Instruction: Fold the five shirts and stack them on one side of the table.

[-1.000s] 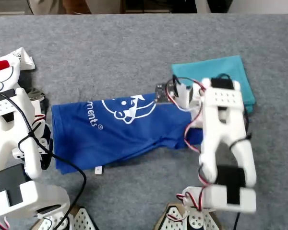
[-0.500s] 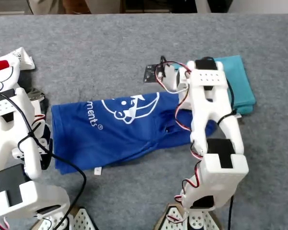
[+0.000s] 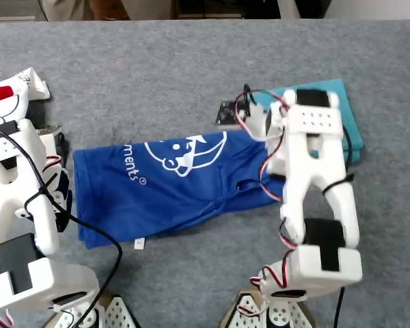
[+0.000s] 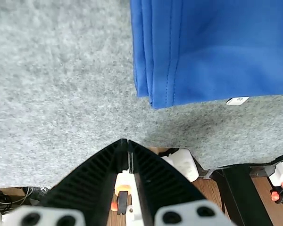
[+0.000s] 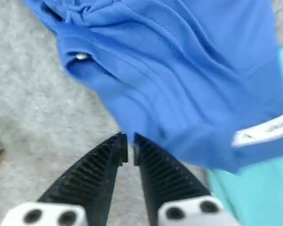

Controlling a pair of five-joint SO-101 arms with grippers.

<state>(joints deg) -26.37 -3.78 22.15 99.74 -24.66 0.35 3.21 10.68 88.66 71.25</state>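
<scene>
1. The blue shirt [image 3: 171, 181] lies mid-table [image 3: 157, 68], partly folded into a long band; a folded teal shirt [image 3: 342, 96] sits just past its end on the right arm's side.
2. It looks light, soft and floppy; it will likely sag and bunch when lifted, and its smooth weave may slip, so pinching a doubled edge or a corner through all layers seems best.
3. Its long axis runs across the table from one arm to the other, slightly slanted; the stitched hem end faces the left arm, and the labelled end seems to point at the teal shirt.
4. The left gripper [image 4: 126, 143] hovers over bare table near the hem, jaws pressed together, empty.
5. The right gripper [image 5: 129, 139] sits at the shirt's folded edge, jaws almost closed with only a slit, no cloth seen between them.
</scene>
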